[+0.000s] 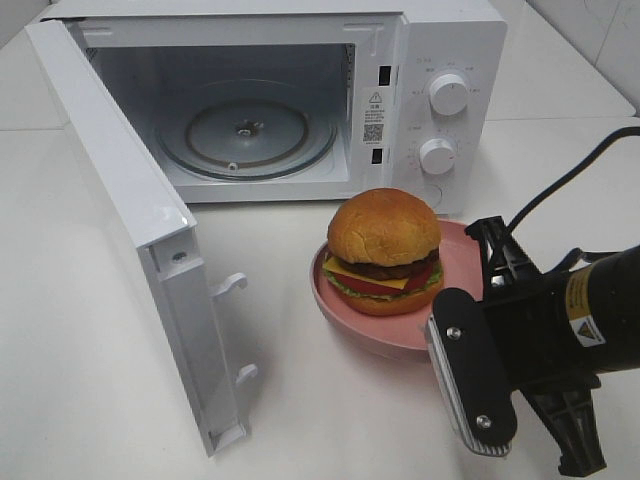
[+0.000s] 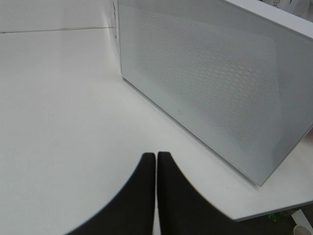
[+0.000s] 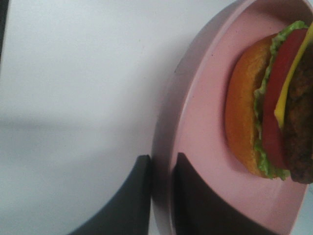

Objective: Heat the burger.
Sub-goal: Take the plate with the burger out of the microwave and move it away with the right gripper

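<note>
Burger (image 1: 384, 252) sat on plate (image 1: 345, 318) | right tool (image 3: 161, 188) pinched plate rim to carry it | left tool (image 2: 156, 171) clenched, holding nothing | microwave (image 1: 300, 95) door open, ready

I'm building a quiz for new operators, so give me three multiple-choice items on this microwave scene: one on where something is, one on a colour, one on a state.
1. Where is the burger?
A. on the turntable inside the microwave
B. on a plate in front of the microwave
C. on the bare table

2. What colour is the plate?
A. pink
B. blue
C. white

3. How is the microwave door?
A. shut
B. removed
C. swung open

Answers:
1 B: the burger sits on the plate in front of the microwave, whose glass turntable is bare.
2 A: the rim is pink in both the high view and the right wrist view, where the right gripper has its jaws on either side of that rim.
3 C: the door stands out to the left, showing the cavity.
</note>
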Action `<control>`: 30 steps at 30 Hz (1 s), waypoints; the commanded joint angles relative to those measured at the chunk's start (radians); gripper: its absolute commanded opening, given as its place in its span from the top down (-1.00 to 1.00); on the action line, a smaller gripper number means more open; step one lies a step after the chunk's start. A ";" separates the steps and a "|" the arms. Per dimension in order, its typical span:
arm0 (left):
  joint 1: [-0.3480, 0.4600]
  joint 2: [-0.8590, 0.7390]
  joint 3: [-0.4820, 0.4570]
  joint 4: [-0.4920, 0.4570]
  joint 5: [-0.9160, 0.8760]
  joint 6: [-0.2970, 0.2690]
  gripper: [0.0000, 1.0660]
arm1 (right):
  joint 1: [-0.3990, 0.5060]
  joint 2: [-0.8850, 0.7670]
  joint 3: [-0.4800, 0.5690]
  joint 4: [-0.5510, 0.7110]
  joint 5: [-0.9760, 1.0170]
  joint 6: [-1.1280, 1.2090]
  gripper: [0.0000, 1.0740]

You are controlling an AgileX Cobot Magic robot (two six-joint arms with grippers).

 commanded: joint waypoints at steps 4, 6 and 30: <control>0.000 -0.006 0.004 -0.001 -0.012 -0.002 1.00 | -0.006 -0.058 0.019 -0.012 0.026 0.172 1.00; 0.000 -0.006 0.004 -0.001 -0.012 -0.002 1.00 | -0.006 -0.058 0.028 -0.023 0.054 0.211 1.00; 0.000 -0.006 0.004 -0.001 -0.012 -0.002 1.00 | -0.052 -0.039 0.033 -0.481 0.291 1.212 1.00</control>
